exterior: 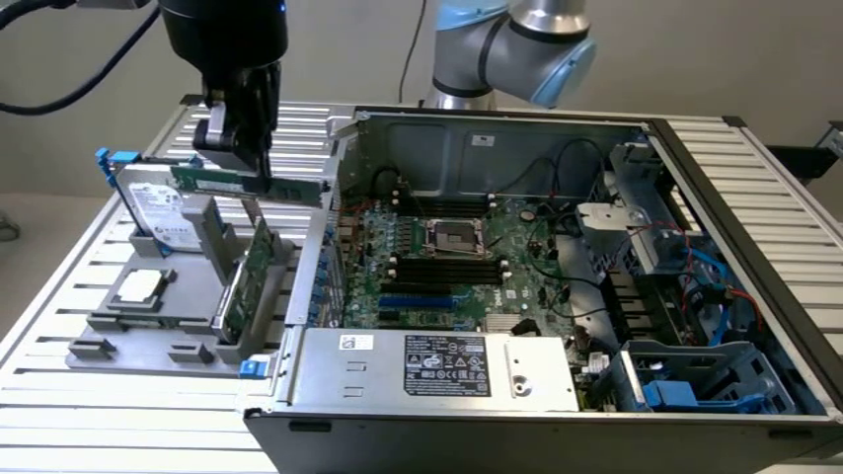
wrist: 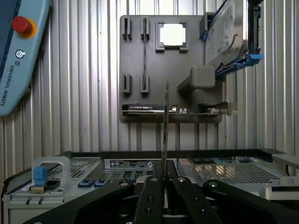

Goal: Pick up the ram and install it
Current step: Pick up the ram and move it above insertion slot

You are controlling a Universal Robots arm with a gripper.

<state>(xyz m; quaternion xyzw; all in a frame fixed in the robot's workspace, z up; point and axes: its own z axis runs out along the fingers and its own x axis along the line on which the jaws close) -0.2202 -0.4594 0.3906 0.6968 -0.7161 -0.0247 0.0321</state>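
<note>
Ram is hanging in the air, pinched flat between the narrowed fingers of the gripper, which is clamping it close to the middle of its length. In the exterior view the thin green stick is lying level, long edge sideways, sticking out on both sides of the claw. It is hovering above a grey holder tray on the slatted table, on the exterior view's left of the open computer case, with one end reaching close to the case's rim. Below it, a wider green expansion card is standing on edge in the tray. In the wrist view the stick is showing edge-on, rising straight out from between the gripper fingers, with the tray lying beyond it.
</note>
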